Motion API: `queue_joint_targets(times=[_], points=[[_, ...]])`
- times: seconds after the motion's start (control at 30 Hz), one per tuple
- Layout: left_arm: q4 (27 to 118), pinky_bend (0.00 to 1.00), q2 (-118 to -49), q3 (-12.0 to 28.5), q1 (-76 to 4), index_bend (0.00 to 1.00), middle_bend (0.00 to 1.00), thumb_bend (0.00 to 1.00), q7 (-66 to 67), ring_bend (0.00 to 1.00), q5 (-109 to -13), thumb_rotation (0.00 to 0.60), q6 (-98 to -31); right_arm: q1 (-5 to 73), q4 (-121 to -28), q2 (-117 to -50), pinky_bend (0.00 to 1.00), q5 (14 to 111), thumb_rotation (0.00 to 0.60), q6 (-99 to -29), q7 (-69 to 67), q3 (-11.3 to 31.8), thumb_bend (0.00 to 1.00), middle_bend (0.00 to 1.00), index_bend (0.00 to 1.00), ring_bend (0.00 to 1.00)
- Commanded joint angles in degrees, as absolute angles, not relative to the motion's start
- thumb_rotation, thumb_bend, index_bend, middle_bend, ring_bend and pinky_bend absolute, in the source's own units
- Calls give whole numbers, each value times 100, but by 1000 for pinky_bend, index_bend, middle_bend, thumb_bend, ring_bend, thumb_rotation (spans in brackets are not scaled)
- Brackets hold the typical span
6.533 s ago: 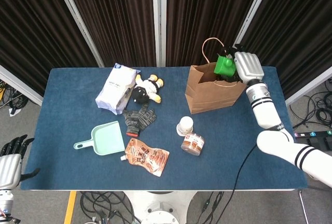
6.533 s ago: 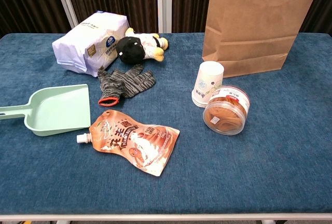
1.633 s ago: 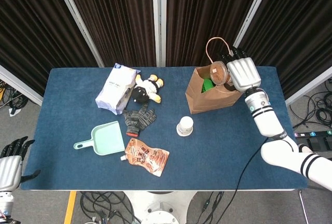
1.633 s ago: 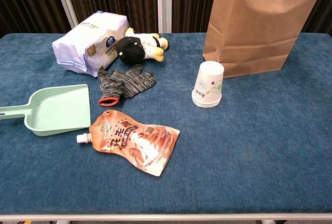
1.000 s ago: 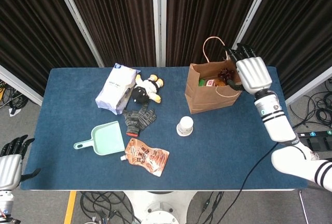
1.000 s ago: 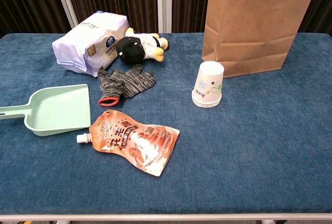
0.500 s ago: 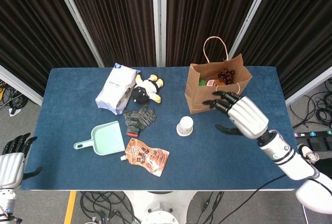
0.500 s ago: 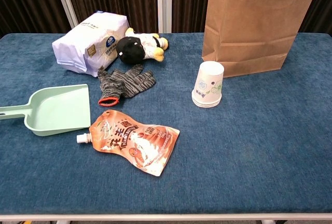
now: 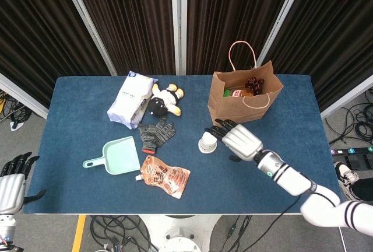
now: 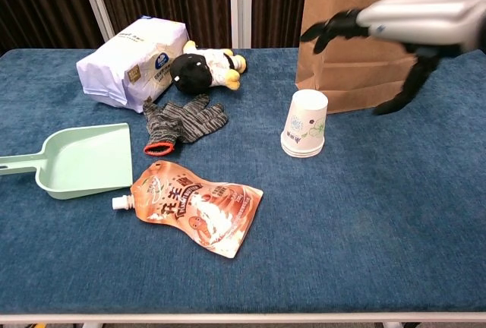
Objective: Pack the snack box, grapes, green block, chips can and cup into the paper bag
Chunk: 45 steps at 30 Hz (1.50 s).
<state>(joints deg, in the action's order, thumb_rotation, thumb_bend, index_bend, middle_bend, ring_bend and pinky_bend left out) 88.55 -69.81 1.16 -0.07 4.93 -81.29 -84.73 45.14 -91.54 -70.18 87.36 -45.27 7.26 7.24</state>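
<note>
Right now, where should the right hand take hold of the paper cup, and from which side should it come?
Probably around the side wall of the cup, coming from above and the robot's right, where the open right hand hovers. The cup stands upside down, so no rim opening can be pinched; its tapered wall is free all round, apart from the paper bag.

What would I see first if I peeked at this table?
Probably the white robot right hand, open, fingers spread, hovering by the upside-down paper cup mid-table. Behind them stands the brown paper bag with snacks inside, and at the left lie a plush toy and a green dustpan.
</note>
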Motion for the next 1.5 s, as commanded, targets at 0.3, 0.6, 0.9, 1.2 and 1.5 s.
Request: queue_joint_targets(times=[0.3, 0.6, 0.9, 1.2, 1.5], points=[[8793, 152, -7014, 120, -24, 238, 203, 44, 447, 121, -8112, 600, -8424, 5098, -7787, -8513, 159, 7499, 600, -3900, 1851, 853, 61, 177, 40, 0], [8747, 152, -7024, 108, -14, 238, 203, 44, 393, 121, -8072, 600, -8381, 5058, -6998, -9168, 566, 7687, 600, -4394, 1731, 736, 166, 425, 511, 224], [8734, 152, -7022, 116, -10, 238, 202, 44, 380, 121, -8078, 600, -8396, 4939, -7669, -8607, 640, 8463, 600, -5205, 1158, 690, 178, 488, 644, 304], [8743, 152, -7018, 128, -42, 238, 202, 44, 388, 121, -8113, 600, -8386, 4518, -9633, -6914, 613, 9448, 600, -6908, 361, 1117, 172, 488, 645, 302], [8760, 152, -7021, 116, -45, 238, 203, 45, 402, 121, -8145, 600, -8401, 4146, -10205, -6042, 597, 9072, 600, -7833, -214, 1861, 155, 487, 645, 296]])
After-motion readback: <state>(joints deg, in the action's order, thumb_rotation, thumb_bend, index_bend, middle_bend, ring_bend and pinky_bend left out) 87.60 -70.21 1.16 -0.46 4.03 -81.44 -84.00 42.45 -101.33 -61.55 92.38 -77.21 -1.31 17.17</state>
